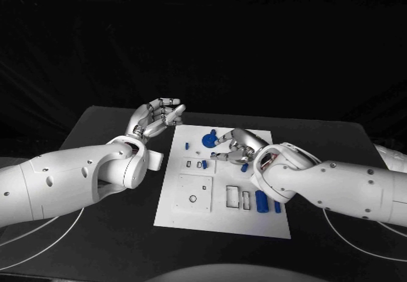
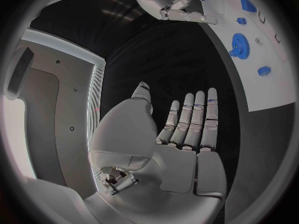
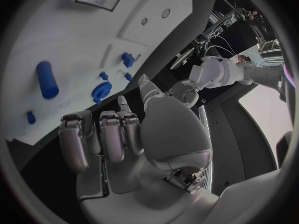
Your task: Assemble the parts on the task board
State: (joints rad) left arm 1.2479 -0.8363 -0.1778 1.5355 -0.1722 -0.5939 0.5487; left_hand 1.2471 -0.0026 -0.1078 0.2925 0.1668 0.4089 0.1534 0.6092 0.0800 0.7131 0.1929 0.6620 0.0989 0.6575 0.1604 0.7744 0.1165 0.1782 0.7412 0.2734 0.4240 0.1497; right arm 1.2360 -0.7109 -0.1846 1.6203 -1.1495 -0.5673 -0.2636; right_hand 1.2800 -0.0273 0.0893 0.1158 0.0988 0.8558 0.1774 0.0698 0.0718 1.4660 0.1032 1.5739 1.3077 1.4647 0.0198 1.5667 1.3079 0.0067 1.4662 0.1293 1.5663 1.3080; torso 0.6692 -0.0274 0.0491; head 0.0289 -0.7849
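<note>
A white rectangular task board lies flat in the middle of the black desk, its face cut with several dark-outlined rectangular slots and small round holes. Small blue parts are scattered across it. A blue gear sits near the board's far end, with a small blue piece just beyond it. Another small blue piece stands beside two small slots further in. Toward the board's right edge a blue cylinder lies lengthwise beside the larger slots, and a slimmer blue peg lies just to its right.
</note>
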